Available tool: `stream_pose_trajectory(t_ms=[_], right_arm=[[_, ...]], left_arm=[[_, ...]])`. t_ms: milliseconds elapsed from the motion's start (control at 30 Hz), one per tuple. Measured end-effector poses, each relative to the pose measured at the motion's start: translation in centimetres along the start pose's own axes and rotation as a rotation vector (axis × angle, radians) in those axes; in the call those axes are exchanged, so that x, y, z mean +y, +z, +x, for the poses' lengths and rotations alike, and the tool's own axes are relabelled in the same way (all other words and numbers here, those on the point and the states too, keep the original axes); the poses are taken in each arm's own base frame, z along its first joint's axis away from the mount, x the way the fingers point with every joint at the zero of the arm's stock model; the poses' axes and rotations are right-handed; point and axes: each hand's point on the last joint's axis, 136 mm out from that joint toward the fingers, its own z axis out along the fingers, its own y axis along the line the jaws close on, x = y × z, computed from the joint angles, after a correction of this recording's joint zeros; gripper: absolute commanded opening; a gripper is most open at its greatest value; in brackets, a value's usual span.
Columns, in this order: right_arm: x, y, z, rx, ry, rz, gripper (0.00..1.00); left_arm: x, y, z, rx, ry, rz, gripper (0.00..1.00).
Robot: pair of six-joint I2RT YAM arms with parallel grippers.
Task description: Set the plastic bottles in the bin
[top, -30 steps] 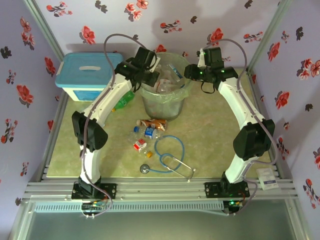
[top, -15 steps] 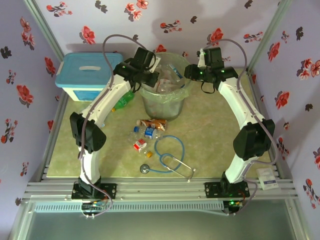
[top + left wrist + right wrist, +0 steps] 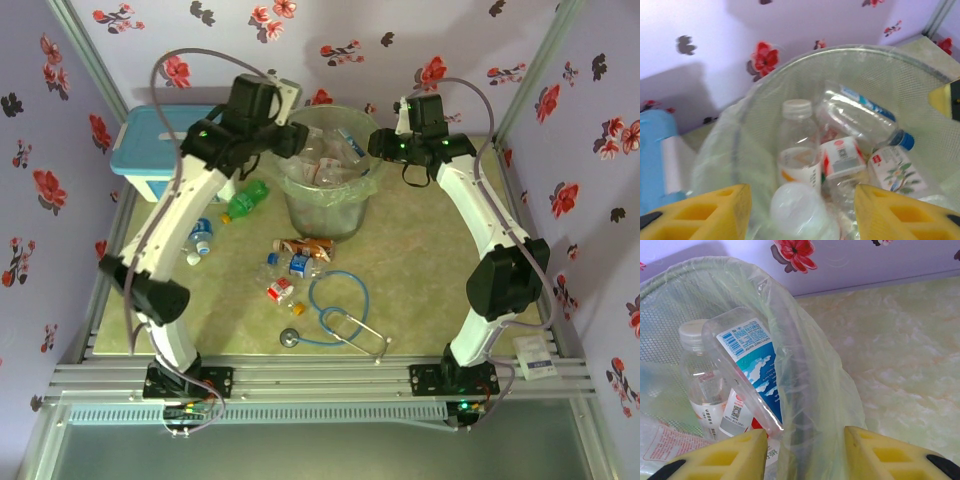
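left gripper above the bin, jaws wide, gripping nothing. plastic bottles piled inside; loose bottles on table. blue-label bottle: cloud graphic, print unreadable. right gripper part-open astride bin rim; grip unclear.

Bin mouth hemmed in by left gripper and right gripper at its rim, floor to its right wide open, loose bottles and stethoscope cluttering the middle, box blocking far left
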Motion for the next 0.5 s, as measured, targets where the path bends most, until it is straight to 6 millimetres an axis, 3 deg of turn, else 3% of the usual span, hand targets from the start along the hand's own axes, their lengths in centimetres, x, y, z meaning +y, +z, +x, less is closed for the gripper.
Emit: stream_pose_trajectory(t_ms=[100, 167, 367, 500], right_arm=[[0.0, 0.0, 0.0, 0.000, 0.000, 0.000, 0.44], [0.0, 0.0, 0.0, 0.000, 0.000, -0.001, 0.45], [0.1, 0.0, 0.0, 0.002, 0.000, -0.004, 0.45], [0.1, 0.0, 0.0, 0.003, 0.000, -0.007, 0.45]], left_arm=[[4.4, -2.2, 2.8, 0.024, -0.088, -0.089, 0.59], [7.8, -3.1, 6.0, 0.064, -0.167, -0.165, 0.61], [16.6, -5.0, 18.9, 0.217, -0.470, -0.407, 0.75], [20.7, -5.2, 26.5, 0.255, -0.697, -0.540, 0.80]])
